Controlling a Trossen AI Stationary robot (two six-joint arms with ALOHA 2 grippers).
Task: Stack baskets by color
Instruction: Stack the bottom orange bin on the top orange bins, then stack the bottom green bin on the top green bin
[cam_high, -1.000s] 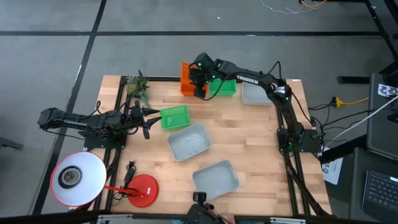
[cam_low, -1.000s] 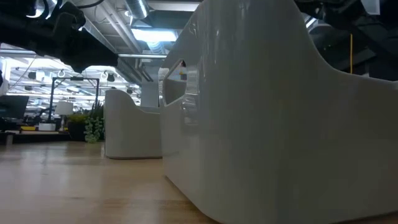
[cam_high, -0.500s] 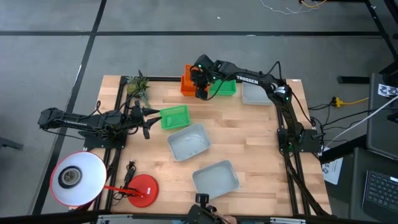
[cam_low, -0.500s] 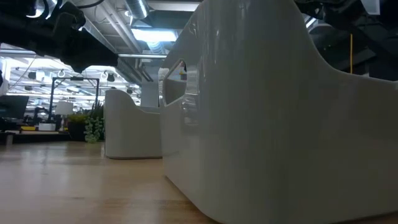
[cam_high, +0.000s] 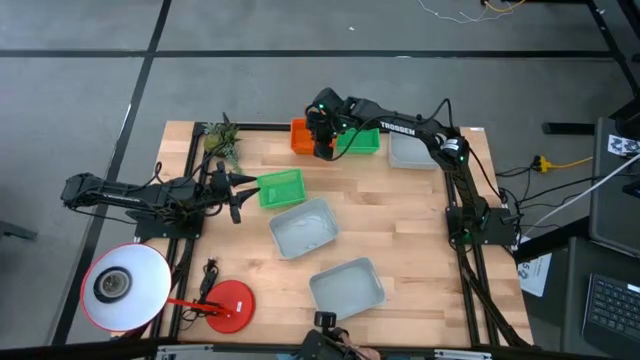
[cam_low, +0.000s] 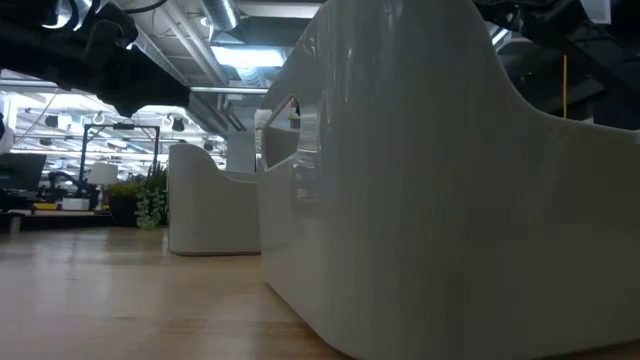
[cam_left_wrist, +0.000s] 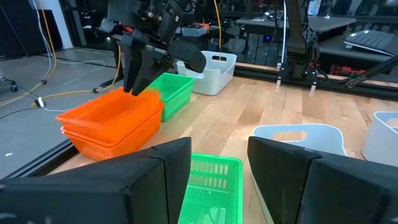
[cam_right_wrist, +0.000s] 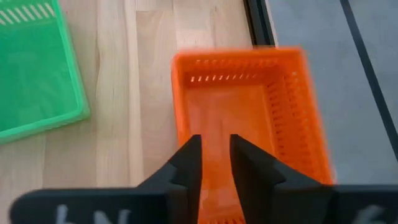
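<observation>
Right tool (cam_high: 322, 148) sits over the orange basket stack (cam_high: 301, 137) at the far edge of the worktop (cam_high: 420, 230); in the right wrist view its two fingers (cam_right_wrist: 186, 163) stand a narrow gap apart, over the inside of the top orange basket (cam_right_wrist: 249, 118), with no wall between them. In the left wrist view two nested orange baskets (cam_left_wrist: 112, 124) are distinguishable. One green basket (cam_high: 360, 140) lies just beside the orange stack, on the side toward the right arm's base; beyond that one, a pale grey basket (cam_high: 412, 152) sits near the right rail. A second green basket (cam_high: 280, 187) lies nearer the middle, well apart from the orange stack, with the left tool (cam_high: 236, 195) just beside it, fingers (cam_left_wrist: 155, 180) part open and holding nothing. Two more pale grey baskets: one (cam_high: 303, 227) just beside the second green basket on the near side, the other (cam_high: 347, 285) farther toward the near edge. The red lamp base (cam_high: 230, 305) stands at the near left corner, well apart from the orange stack.
</observation>
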